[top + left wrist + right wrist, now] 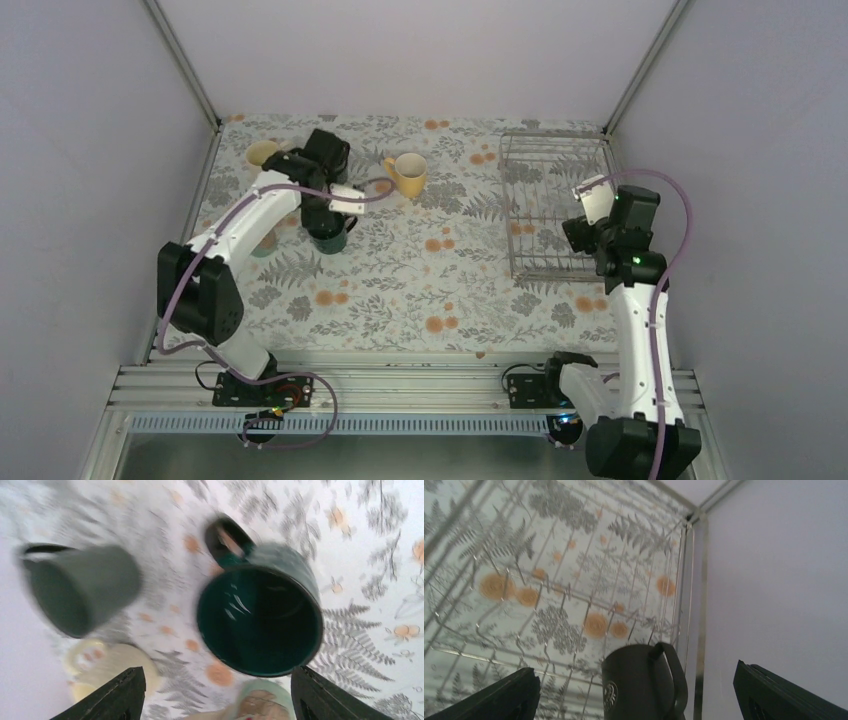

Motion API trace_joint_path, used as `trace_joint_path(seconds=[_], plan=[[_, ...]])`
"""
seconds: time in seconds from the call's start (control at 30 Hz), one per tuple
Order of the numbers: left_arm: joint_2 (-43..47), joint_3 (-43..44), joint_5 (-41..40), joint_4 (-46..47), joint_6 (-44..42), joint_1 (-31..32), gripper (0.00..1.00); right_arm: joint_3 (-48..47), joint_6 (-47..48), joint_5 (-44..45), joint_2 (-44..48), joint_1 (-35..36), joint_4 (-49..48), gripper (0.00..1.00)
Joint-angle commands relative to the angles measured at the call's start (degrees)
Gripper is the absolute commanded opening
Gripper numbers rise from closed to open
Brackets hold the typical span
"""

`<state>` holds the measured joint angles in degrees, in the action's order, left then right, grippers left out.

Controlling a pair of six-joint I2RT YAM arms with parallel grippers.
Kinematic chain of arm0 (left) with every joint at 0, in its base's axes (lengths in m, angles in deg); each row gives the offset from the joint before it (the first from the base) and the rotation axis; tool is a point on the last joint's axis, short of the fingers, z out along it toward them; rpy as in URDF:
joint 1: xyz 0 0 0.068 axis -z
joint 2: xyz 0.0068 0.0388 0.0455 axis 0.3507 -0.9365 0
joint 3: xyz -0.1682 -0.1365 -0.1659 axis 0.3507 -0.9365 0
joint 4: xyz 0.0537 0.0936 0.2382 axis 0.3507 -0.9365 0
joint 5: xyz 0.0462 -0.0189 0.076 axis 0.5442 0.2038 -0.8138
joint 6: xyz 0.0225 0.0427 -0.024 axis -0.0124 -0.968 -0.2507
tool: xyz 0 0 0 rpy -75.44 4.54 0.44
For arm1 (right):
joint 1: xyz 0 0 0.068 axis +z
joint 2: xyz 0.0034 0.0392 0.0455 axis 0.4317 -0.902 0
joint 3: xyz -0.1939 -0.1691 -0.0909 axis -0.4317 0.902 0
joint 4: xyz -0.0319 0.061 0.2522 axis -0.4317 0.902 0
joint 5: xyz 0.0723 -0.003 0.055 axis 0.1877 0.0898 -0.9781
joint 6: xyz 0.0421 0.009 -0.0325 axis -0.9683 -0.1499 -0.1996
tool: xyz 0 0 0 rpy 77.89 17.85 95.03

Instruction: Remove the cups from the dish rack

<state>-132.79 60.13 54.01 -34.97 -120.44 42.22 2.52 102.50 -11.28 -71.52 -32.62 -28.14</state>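
Top external view: near the table's (pixel 440 290) far-left corner, the left gripper (pixel 217 672), fingers apart, is above the teal mug (pixel 260 625); a careless move could topple it. The right gripper (pixel 636 670), fingers apart, hovers over the black mug (pixel 639 685) at the dish rack's (pixel 515 215) right edge; wires may snag it.

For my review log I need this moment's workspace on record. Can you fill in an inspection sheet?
Surface: table covered by a floral cloth.
Job's things: wire dish rack at the far right, with a black mug inside near its right edge; teal mug, grey mug, cream mug and yellow mug are out on the cloth.
Clutter: pale green thing beside the teal mug, too blurred to name.
Grippers: left gripper open above the teal mug; right gripper open over the black mug.
Cables: purple cables loop along both arms.
Surroundings: pale walls; metal rail at the near edge.
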Motion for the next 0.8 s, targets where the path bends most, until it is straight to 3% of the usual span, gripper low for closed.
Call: trace_joint_path(seconds=[0.0,0.1,0.3,0.47,0.63,0.77], plan=[[3.5,12.97,11.04,-5.95,2.7,1.65,0.74,-3.41,4.01,1.32,-3.33,-3.0,3.38,1.0],[3.41,18.69,19.73,-2.3,9.44,4.25,0.75,-7.35,4.43,3.41,-8.89,-5.62,5.05,1.0],[7.32,7.61,16.69,25.52,18.73,12.96,0.76,-15.24,3.0,-5.37,-20.93,-14.64,8.75,0.99],[4.15,4.36,21.17,36.34,23.38,13.63,0.76,-22.66,2.02,-14.85,-29.03,-19.53,15.73,0.85],[0.6,1.01,25.31,44.81,24.8,13.81,0.77,-27.2,0.98,-17.67,-32.82,-19.84,20.3,0.75],[-2.08,0.72,29.79,48.26,29.03,13.99,0.77,-28.19,0.72,-19.76,-37.15,-19.82,24.94,0.53]])
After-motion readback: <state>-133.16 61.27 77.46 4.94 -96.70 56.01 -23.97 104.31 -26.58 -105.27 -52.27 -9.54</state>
